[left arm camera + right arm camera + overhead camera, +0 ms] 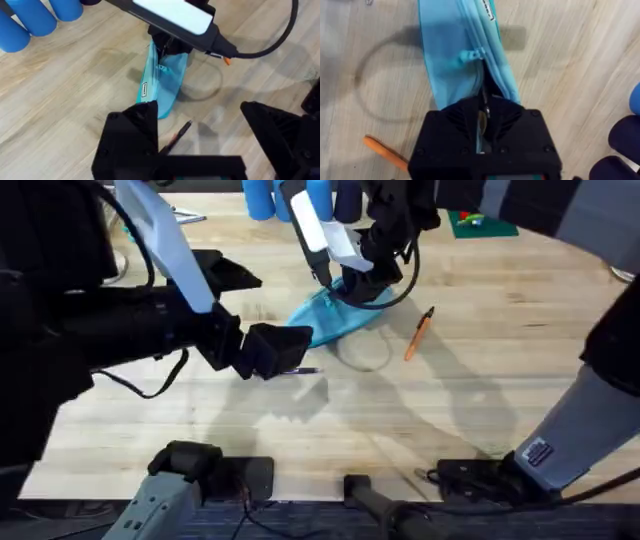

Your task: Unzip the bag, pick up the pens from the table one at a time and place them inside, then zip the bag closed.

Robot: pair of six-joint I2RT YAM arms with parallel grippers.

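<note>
the light blue pencil pouch (335, 315) lies on the wooden bench (480, 395), near the far middle of the overhead view. its zipper (479, 65) is partly open at the end under the right claw, with the small teal pull (471, 54) partway along the pouch. the right claw (482, 117) is pinched narrow around a pen it is putting into the pouch at that open end. the left claw (200, 137) is spread wide and hangs above the bench at the pouch's other end, holding nothing. the dark pen (176, 136) lies on the bench just beside that end. the orange pen (418, 333) lies apart from the pouch on the right side. blue cups (35, 17) stand at the far edge.
</note>
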